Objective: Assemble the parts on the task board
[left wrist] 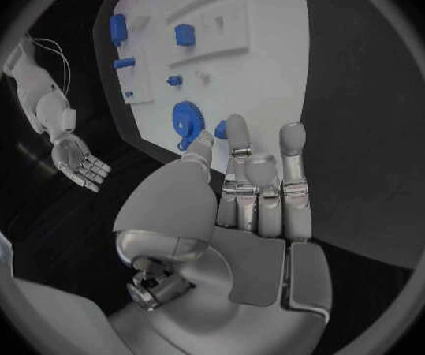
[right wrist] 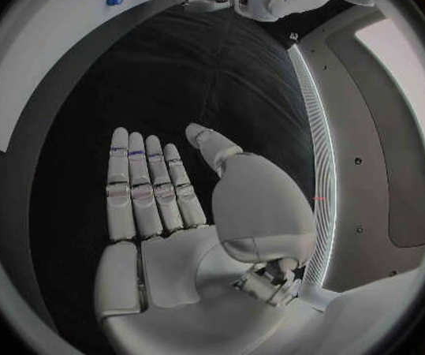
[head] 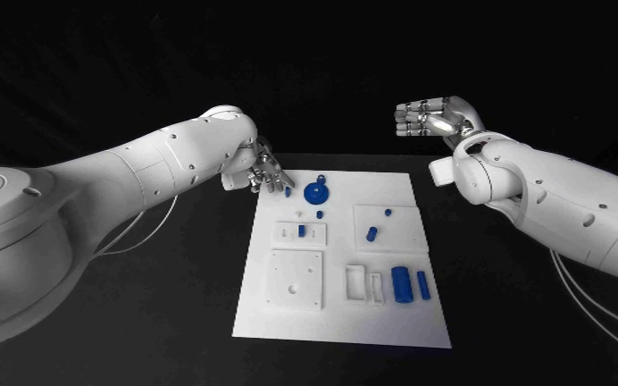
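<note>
The white task board (head: 341, 314) lies in the middle of the black table. On its far part sit a blue gear (head: 315, 194) and several small blue pegs, among them one (head: 371, 233) on a raised square plate. A blue cylinder (head: 402, 283) and a blue bar (head: 424, 285) lie near the front right. My left hand (head: 264, 174) hovers at the board's far left corner, fingers straight and apart, holding nothing. A small blue piece (left wrist: 222, 128) lies just past its fingertips, beside the gear (left wrist: 184, 120). My right hand (head: 431, 118) is raised beyond the far right corner, palm flat and bare (right wrist: 158, 193).
White raised blocks stand on the board: a square plate (head: 296, 279) at the front left and slotted holders (head: 363, 283) beside the cylinder. Black table surrounds the board on all sides.
</note>
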### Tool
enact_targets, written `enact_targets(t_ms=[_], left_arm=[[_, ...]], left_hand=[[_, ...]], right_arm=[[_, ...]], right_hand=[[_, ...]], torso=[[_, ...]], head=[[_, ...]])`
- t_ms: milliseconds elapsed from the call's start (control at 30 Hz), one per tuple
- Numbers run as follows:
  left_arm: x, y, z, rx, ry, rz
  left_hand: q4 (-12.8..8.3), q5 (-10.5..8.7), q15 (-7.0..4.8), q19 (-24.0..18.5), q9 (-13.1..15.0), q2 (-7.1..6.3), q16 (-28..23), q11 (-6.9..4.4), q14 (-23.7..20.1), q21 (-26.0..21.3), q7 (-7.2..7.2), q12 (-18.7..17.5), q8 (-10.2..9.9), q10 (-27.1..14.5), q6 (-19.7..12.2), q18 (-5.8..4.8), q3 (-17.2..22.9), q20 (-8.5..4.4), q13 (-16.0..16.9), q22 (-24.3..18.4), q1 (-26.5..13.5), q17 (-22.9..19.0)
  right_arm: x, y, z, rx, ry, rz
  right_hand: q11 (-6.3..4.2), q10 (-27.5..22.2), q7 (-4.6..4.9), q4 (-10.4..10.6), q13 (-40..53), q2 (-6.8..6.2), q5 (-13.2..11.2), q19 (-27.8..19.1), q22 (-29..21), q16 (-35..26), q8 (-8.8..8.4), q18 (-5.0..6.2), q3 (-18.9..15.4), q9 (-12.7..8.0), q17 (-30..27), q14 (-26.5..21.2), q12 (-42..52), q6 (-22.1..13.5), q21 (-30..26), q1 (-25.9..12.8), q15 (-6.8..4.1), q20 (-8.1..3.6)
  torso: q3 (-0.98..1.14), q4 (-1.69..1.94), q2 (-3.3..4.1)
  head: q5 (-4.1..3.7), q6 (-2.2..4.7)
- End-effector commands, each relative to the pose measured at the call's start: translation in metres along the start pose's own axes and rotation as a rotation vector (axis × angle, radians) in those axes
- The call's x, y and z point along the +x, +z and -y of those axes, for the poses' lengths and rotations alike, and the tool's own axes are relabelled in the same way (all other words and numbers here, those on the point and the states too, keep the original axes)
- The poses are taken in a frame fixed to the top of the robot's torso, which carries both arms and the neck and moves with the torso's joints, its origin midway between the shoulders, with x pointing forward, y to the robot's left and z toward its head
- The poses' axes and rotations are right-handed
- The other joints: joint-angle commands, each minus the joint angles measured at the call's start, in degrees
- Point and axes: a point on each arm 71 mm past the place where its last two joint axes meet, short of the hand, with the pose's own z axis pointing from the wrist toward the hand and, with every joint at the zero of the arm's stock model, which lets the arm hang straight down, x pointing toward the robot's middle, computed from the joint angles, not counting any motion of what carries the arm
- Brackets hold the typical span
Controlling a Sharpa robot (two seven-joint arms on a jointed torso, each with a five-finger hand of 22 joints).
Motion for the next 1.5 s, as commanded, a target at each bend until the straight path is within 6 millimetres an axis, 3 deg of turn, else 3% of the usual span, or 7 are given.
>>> enact_targets(t_ms=[33, 733, 933, 967, 1133, 1367, 1500], left_arm=[[0.002, 0.0001, 0.0036, 0.017, 0.004, -0.018], [0.0078, 0.0058, 0.003, 0.005, 0.011, -0.029], [0.0088, 0.0066, 0.0032, 0.009, 0.006, -0.026], [0.0088, 0.0066, 0.0032, 0.01, 0.004, -0.026], [0.0091, 0.0063, 0.0029, 0.023, -0.017, -0.029], [0.0086, 0.0049, 0.0008, 0.041, -0.054, -0.026], [0.0084, 0.0039, -0.0008, 0.045, -0.064, -0.025]], left_hand=[[-0.24, 0.11, -0.38, -0.14, -0.1, -0.05, 0.31, -0.03, -0.16, 0.09, -0.36, 0.06, 0.1, 1.53, 0.03, 0.59, -0.09, -0.29, 0.01, 1.13, 0.39, 0.03], [-0.1, 0.16, -0.37, -0.13, -0.3, 0.12, 0.33, -0.02, -0.17, 0.13, -0.35, 0.09, 0.1, 1.51, 0.01, 0.62, -0.32, -0.28, 0.03, 1.12, 0.43, 0.03], [-1.06, 0.86, -0.43, -0.11, -0.37, 1.7, 0.36, -0.07, -0.12, 0.14, -0.48, 0.09, 0.1, 1.55, -0.06, 0.6, 0.65, -0.32, 0.02, 1.13, 2.0, 0.1], [-1.34, 1.18, -0.45, -0.12, -0.38, 1.97, 0.37, -0.08, -0.11, 0.14, -0.5, 0.09, 0.09, 1.56, -0.12, 0.59, 0.87, -0.33, 0.02, 1.13, 2.39, 0.11], [-3.63, 6.28, -0.5, -0.23, -0.35, 3.48, 0.33, -0.12, -0.14, 0.09, -0.61, -0.1, 0.12, 1.49, -0.53, 0.47, 2.81, -0.41, -0.12, 1.12, 5.22, 0.13], [-7.13, 10.77, -0.38, -0.32, 2.05, 4.74, 0.6, 0.0, 0.06, 0.25, -0.34, -0.24, 0.24, 1.79, -0.47, 0.54, 6.35, -0.34, -0.36, 1.17, 6.64, 0.71], [-8.86, 11.11, -0.34, -0.4, 3.97, 4.74, 0.57, 0.02, 0.18, 0.5, -0.25, -0.19, 0.16, 1.82, -0.67, 0.71, 8.88, -0.26, -0.49, 1.14, 5.19, 0.82]], right_arm=[[0.0018, 0.0002, -0.0011, -0.008, -0.002, -0.012], [0.0034, 0.0005, -0.0016, -0.01, 0.0, -0.016], [0.0036, 0.0005, -0.0016, -0.01, 0.0, -0.017], [0.0036, 0.0005, -0.0016, -0.01, 0.0, -0.017], [0.0034, 0.0006, -0.0014, -0.009, 0.0, -0.018], [0.0035, 0.0009, -0.0008, -0.007, 0.001, -0.02], [0.0033, 0.001, -0.0004, -0.005, 0.001, -0.021]], right_hand=[[-0.09, -0.34, 0.09, -0.08, -0.08, 0.47, 0.14, -0.33, -0.06, -0.19, -0.01, 0.57, -0.37, 0.04, -0.1, -0.53, -0.27, -0.39, -0.22, -0.04, -0.02, 0.03], [-0.09, -0.34, 0.09, -0.08, -0.08, 0.47, 0.14, -0.33, -0.06, -0.19, -0.01, 0.57, -0.37, 0.04, -0.1, -0.53, -0.27, -0.39, -0.22, -0.04, -0.02, 0.03], [-0.09, -0.34, 0.09, -0.08, -0.08, 0.47, 0.14, -0.33, -0.06, -0.19, -0.01, 0.57, -0.37, 0.04, -0.1, -0.53, -0.27, -0.39, -0.22, -0.04, -0.02, 0.03], [-0.09, -0.34, 0.09, -0.08, -0.08, 0.47, 0.14, -0.33, -0.06, -0.19, -0.01, 0.57, -0.37, 0.04, -0.1, -0.53, -0.27, -0.39, -0.22, -0.04, -0.02, 0.03], [-0.11, -0.31, 0.07, -0.04, -0.08, 0.57, 0.15, -0.31, -0.06, -0.18, -0.01, 0.57, -0.41, 0.04, -0.09, -0.52, -0.27, -0.26, -0.21, -0.13, -0.04, 0.03], [-0.11, -0.31, 0.07, -0.04, -0.08, 0.57, 0.15, -0.31, -0.06, -0.18, -0.01, 0.57, -0.41, 0.04, -0.09, -0.52, -0.27, -0.26, -0.21, -0.13, -0.04, 0.03], [-0.11, -0.31, 0.07, -0.04, -0.08, 0.57, 0.15, -0.31, -0.06, -0.18, -0.01, 0.57, -0.41, 0.04, -0.09, -0.52, -0.27, -0.26, -0.21, -0.13, -0.04, 0.03]], torso=[[0.02, -0.05, 0.02], [0.0, -0.05, 0.08], [0.01, 0.0, 0.02], [0.01, 0.0, 0.02], [0.01, 0.04, 0.01], [0.01, 0.05, 0.03], [-0.02, 0.11, 0.0]], head=[[0.04, 0.01], [-0.35, -0.11], [-0.4, -0.2], [-0.4, -0.2], [-0.42, -0.31], [-0.3, -0.41], [-0.27, -0.35]])
